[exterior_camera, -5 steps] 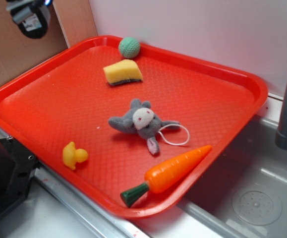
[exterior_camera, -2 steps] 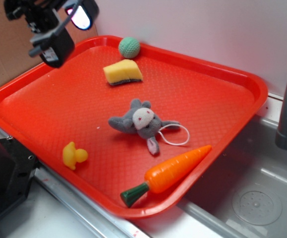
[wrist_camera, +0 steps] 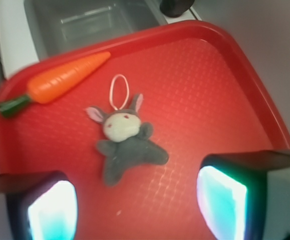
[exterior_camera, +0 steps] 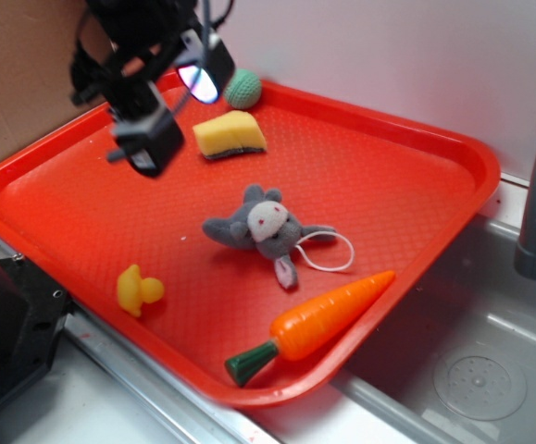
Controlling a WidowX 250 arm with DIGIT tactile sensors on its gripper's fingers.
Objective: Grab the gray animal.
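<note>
The gripper (exterior_camera: 170,111) hangs above the far left of the red tray (exterior_camera: 416,139), jaws apart and holding nothing. The gray bunny (exterior_camera: 260,227) lies flat near the tray's middle, well apart from the gripper, its string loop (exterior_camera: 328,252) trailing toward the carrot (exterior_camera: 318,319) just beside it

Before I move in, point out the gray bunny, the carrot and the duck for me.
gray bunny (wrist_camera: 126,142), wrist view, on its gray body below the white face.
carrot (exterior_camera: 328,317), exterior view, on the orange middle.
duck (exterior_camera: 138,290), exterior view, on its yellow body.
</note>
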